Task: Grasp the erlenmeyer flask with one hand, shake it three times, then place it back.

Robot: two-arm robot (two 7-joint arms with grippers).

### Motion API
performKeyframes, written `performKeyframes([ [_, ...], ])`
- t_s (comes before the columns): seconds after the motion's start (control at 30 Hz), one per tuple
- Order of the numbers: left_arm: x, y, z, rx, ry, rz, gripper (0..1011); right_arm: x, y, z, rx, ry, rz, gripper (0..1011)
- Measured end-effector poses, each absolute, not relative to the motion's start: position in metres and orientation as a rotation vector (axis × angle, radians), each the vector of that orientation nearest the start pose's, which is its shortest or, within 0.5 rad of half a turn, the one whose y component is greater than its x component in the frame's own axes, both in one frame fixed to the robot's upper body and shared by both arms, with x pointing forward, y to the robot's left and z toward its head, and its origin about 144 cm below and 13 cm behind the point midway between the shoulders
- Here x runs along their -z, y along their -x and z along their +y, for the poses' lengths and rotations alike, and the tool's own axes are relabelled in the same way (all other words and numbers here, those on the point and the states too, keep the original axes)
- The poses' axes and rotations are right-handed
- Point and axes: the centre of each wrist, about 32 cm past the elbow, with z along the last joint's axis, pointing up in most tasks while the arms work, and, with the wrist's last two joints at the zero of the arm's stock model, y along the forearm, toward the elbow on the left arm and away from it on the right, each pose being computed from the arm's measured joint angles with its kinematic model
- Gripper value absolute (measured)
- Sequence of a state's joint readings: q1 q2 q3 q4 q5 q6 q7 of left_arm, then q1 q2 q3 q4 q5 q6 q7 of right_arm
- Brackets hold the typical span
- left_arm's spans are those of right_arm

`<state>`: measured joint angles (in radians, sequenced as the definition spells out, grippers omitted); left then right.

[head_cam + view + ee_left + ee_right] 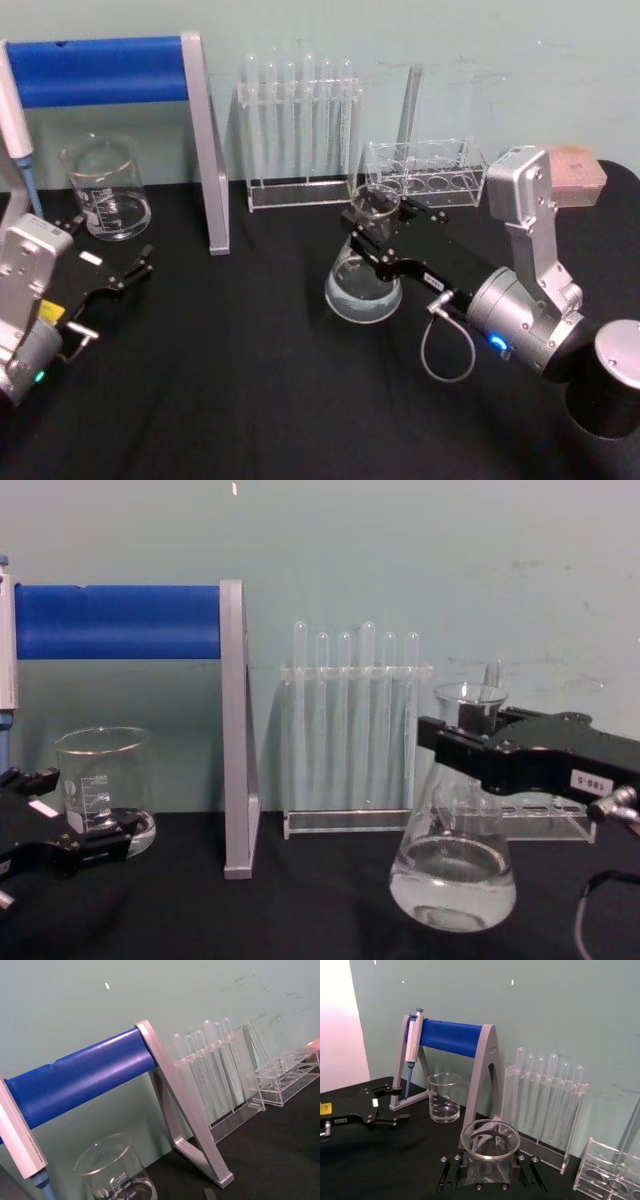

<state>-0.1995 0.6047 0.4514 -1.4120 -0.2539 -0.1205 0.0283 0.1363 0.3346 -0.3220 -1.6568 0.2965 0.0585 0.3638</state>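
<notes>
The erlenmeyer flask (362, 288) is held upright over the black cloth right of centre, with clear liquid in its wide base (452, 885). My right gripper (375, 228) reaches in from the right and is shut on its neck just below the flared rim (490, 1139), one black finger on each side. From the side the gripper (470, 742) crosses the neck level. Whether the base touches the cloth or hangs just above it, I cannot tell. My left gripper (110, 247) rests open at the far left, close to the beaker.
A glass beaker (105, 190) sits at the back left under a grey stand with a blue bar (100, 70) holding a pipette. A rack of test tubes (300, 130) and a clear low rack (425, 172) stand just behind the flask. Open black cloth lies in front.
</notes>
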Motion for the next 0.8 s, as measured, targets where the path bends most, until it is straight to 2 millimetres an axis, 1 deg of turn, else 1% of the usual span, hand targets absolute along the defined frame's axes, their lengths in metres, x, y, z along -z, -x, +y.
performKeyframes([
  [0.47,-1.140,-0.489,0.310,-1.248,-0.305,-0.285,1001,-1.186,-0.479,-0.218,0.866,0.023,-0.061,450],
  [0.8,-1.140,-0.489,0.310,-1.248,-0.304,-0.285,1001,-1.173,-0.476,-0.218,0.854,0.032,-0.039,450],
])
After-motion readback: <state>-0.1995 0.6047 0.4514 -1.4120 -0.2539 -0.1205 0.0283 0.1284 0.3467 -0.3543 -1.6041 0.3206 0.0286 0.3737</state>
